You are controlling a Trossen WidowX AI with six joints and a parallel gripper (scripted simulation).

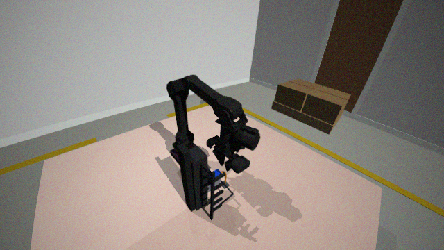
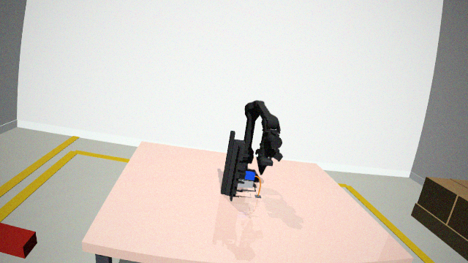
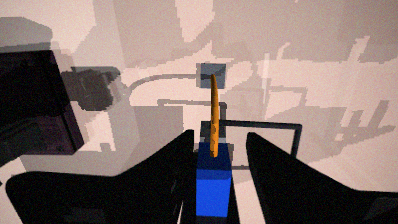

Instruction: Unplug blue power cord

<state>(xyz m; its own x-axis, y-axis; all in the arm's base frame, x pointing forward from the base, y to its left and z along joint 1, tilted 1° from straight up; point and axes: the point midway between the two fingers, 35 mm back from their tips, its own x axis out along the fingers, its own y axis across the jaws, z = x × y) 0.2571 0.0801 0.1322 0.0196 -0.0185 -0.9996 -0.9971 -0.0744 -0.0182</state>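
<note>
The blue plug (image 1: 217,173) (image 2: 249,175) (image 3: 213,197) sits on top of the pale grey strip (image 2: 246,183), close to the arm's base. I cannot tell how deeply it is seated. An orange cord (image 1: 225,178) (image 2: 259,187) (image 3: 215,115) curves from the plug down to a small grey block (image 2: 258,196) (image 3: 206,70) on the table. My gripper (image 1: 225,167) (image 2: 261,172) (image 3: 220,137) is partly open and empty, pointing down. Its fingertips are above the plug and a little to its side in the top and exterior views. In the wrist view the plug shows between the fingers, touching neither. Most of the strip is hidden.
A thin black frame (image 1: 211,210) (image 3: 262,124) with bars stands around the strip beside the arm's base. The pink table (image 1: 312,194) (image 2: 164,219) carries all of this. A wooden cabinet (image 1: 312,90) (image 2: 431,199) and a red box (image 2: 12,239) stand on the floor away from the table.
</note>
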